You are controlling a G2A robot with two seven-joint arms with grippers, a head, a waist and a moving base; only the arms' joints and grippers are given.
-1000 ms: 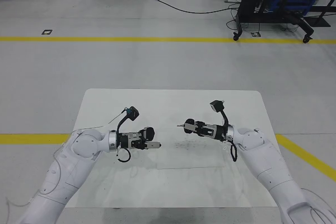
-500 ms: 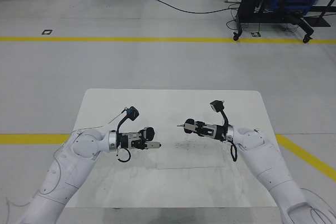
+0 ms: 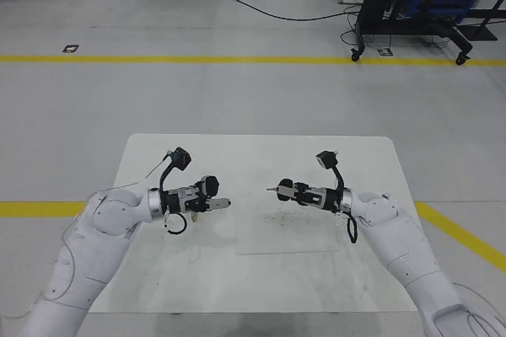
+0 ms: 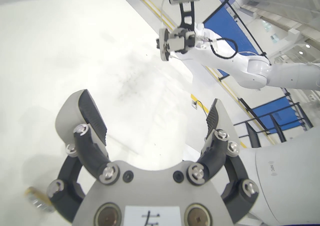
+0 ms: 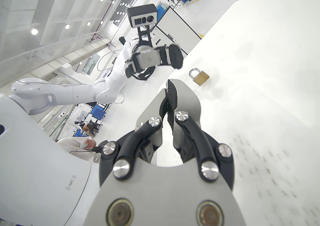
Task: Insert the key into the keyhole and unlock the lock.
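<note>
A brass padlock [image 5: 199,76] with a silver shackle lies flat on the white table [image 3: 320,160]. In the left wrist view a corner of the padlock [image 4: 37,199] shows beside the gripper's base. My left gripper [image 4: 150,106] hovers over the table's left half [image 3: 223,204], open, with nothing between its pads. My right gripper [image 5: 170,86] is held above the table's middle [image 3: 276,189], facing the left one, its pads pressed together. A thin silver tip, the key [image 3: 270,189], sticks out of it.
The table carries a patch of dark scuff marks [image 3: 287,221] in its centre. Yellow floor lines [image 3: 236,59] run behind and beside the table. A black wheeled frame [image 3: 422,29] stands far back right.
My left arm has swung left and toward the table's far side, away from the right gripper. The right arm has not moved.
</note>
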